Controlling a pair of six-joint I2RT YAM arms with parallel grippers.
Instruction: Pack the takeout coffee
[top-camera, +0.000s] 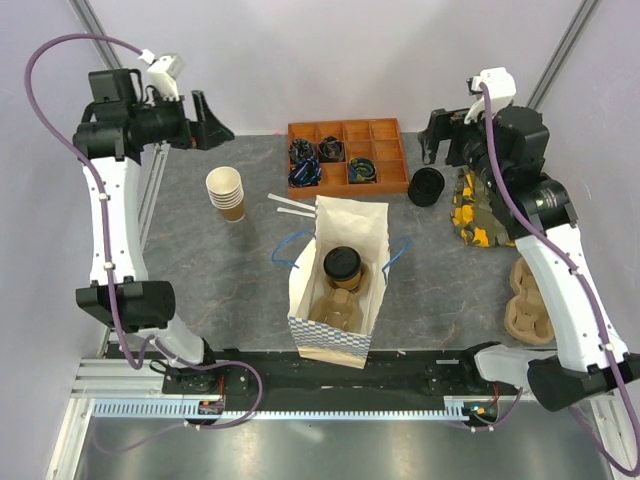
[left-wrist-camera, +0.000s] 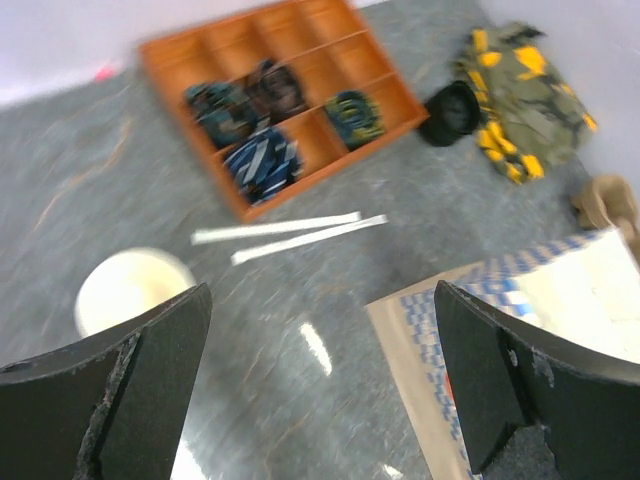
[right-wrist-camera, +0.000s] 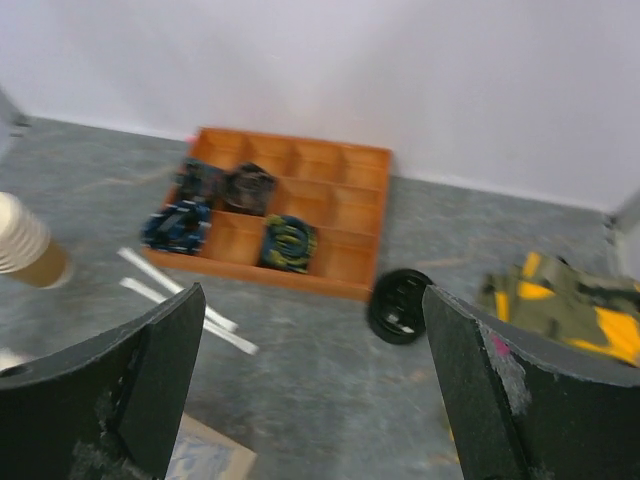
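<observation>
The takeout coffee (top-camera: 342, 262), a tan paper cup with a black lid, stands upright in a pulp cup carrier (top-camera: 337, 305) inside the open white paper bag (top-camera: 350, 220) at the table's middle. My left gripper (top-camera: 212, 128) hangs open high over the back left corner, far from the bag. In its wrist view the left gripper (left-wrist-camera: 320, 385) holds nothing, with bare table between its fingers (left-wrist-camera: 125, 390). My right gripper (top-camera: 436, 146) is raised at the back right, also open. The right gripper (right-wrist-camera: 310, 395) is empty in its own view. Neither wrist view shows the coffee.
A stack of lidless paper cups (top-camera: 227, 193) stands left of the bag, with two white straws (top-camera: 290, 207) beside it. An orange compartment tray (top-camera: 345, 155) sits at the back. Right of it are black lids (top-camera: 426, 186), a camouflage pouch (top-camera: 475, 215) and spare pulp carriers (top-camera: 527, 300).
</observation>
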